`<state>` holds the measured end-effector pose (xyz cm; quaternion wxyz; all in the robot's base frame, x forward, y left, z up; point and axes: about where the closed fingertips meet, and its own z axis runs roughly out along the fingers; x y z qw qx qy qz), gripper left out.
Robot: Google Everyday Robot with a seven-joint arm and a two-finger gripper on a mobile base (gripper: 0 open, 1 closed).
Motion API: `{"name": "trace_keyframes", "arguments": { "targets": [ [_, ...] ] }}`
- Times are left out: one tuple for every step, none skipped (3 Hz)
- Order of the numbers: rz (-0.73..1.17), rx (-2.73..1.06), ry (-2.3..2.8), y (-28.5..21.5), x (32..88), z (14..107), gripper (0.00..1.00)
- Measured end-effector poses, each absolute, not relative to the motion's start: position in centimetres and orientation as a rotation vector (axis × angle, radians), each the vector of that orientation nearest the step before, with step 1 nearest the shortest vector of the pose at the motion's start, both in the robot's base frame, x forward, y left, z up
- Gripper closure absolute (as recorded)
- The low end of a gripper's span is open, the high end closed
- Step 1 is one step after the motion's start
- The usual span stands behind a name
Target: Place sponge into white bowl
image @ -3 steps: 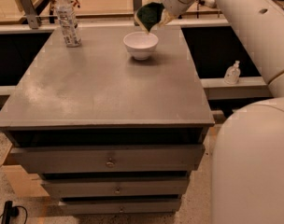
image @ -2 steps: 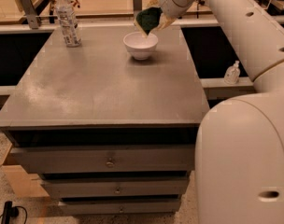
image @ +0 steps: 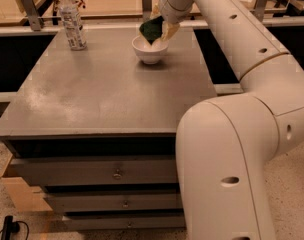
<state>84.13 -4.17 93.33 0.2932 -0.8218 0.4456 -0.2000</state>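
Grey tabletop (image: pixel 92 99), tool (image: pixel 160 26) releasing sponge (image: pixel 150 30) over round white bowl (image: pixel 149 55)

Warm, dim overhead light laid a pale sheen across the worktop (image: pixel 102 96). The hand (image: pixel 159 28), above the white bowl (image: pixel 149 53), was releasing a sponge (image: pixel 151 30) in shadow; the drawer recesses (image: pixel 87 146) below fell dark.

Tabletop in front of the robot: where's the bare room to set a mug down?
The wide grey stretch of the tabletop from its front edge up to the water bottle and white bowl is bare. It is crowded at the bowl, where the gripper opens just above it.
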Motion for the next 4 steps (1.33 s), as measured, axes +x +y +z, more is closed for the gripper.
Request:
{"name": "trace_keyframes", "arguments": {
  "targets": [
    [-0.538,-2.202,1.236,-4.1,84.3,93.0,0.12],
    [-0.551,-2.214,1.266,-4.3,84.0,93.3,0.0],
    [-0.588,-2.233,1.277,-4.3,83.3,94.6,0.0],
    [-0.679,-2.235,1.239,-4.1,81.8,98.1,0.0]
  ]
}}
